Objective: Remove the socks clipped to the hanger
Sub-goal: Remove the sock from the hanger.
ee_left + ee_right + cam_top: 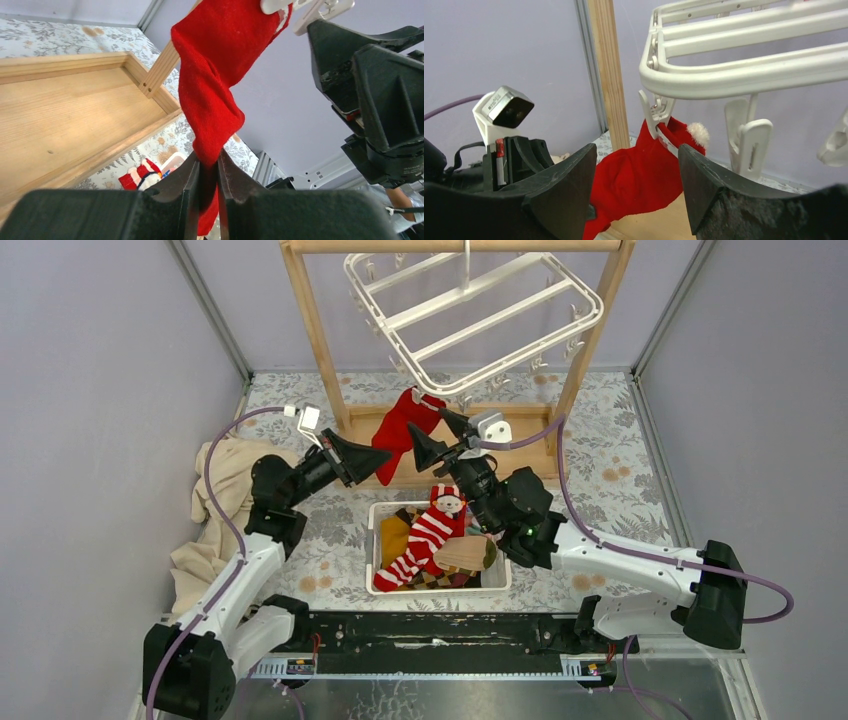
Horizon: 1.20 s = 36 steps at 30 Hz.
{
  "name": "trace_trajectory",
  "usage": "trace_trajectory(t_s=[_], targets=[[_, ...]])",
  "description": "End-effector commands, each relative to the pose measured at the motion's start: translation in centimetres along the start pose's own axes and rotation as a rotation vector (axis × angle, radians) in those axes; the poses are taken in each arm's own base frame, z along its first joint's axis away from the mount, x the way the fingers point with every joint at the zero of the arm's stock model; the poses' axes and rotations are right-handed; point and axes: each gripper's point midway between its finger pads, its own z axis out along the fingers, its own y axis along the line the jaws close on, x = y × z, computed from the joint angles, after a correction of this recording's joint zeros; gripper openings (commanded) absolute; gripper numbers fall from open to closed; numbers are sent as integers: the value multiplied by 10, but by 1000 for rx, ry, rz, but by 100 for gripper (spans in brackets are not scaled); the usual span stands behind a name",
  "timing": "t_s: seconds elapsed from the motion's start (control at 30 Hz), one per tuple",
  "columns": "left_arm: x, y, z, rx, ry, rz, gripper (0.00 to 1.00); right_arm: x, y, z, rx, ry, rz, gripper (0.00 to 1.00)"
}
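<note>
Most of the job looks done: only one sock hangs from the white plastic grid hanger (744, 75), and the other dangling clips that show are bare. Below the hanger, towards the arms, a white perforated basket (375, 560) holds the freed socks: a red-and-white striped one (425, 540), a tan one (465, 552), a mustard yellow one (393, 535) and a patch of brown argyle.

The plain red knit sock (215, 75) hangs under the hanger's left corner, its cuff, with a small white pompom, pinched in a white plastic clip (656, 115). The cloth is soft and twisted into a rope below the clip. The left gripper (207, 167) has its black, wedge-shaped fingers pressed together on the sock's lower end, under the hanger. The right gripper (639, 155) stands wide apart and holds nothing, just below the clip, the sock framed between its rough-textured fingers.

What is left, I judge, is to free this cuff from the clip and drop the sock into the basket.
</note>
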Motion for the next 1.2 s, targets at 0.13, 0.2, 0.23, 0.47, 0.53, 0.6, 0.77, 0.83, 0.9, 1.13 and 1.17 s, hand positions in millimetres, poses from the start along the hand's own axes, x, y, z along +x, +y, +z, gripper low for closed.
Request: trace_trajectory(t_s=[0.13, 0.2, 0.23, 0.47, 0.53, 0.6, 0.77, 0.83, 0.9, 1.13, 1.17], targets=[[-7, 21, -8, -135, -38, 37, 22, -29, -4, 3, 37, -118, 37, 69], [-9, 23, -10, -146, -44, 36, 22, -30, -4, 3, 35, -123, 37, 69], [-9, 24, -10, -147, -42, 35, 22, -31, -5, 3, 32, -127, 39, 69], [-9, 23, -11, -139, -37, 33, 22, -30, -24, 8, 2, -138, 115, 68], [-9, 23, -11, -137, -36, 33, 22, -29, -27, 11, -17, -142, 138, 68], [-10, 21, -10, -132, -34, 34, 22, -27, -30, 14, -24, -146, 148, 68], [-9, 20, -10, -120, -29, 34, 22, -24, -31, 20, -46, -157, 145, 68], [-8, 20, -10, -117, -26, 33, 22, -22, -31, 21, -55, -161, 144, 68], [-8, 20, -10, -113, -25, 32, 22, -21, -31, 23, -64, -165, 144, 68], [-7, 19, -9, -104, -19, 29, 22, -16, -30, 29, -89, -183, 137, 68], [-7, 19, -9, -104, -19, 30, 22, -16, -30, 29, -91, -188, 137, 68]])
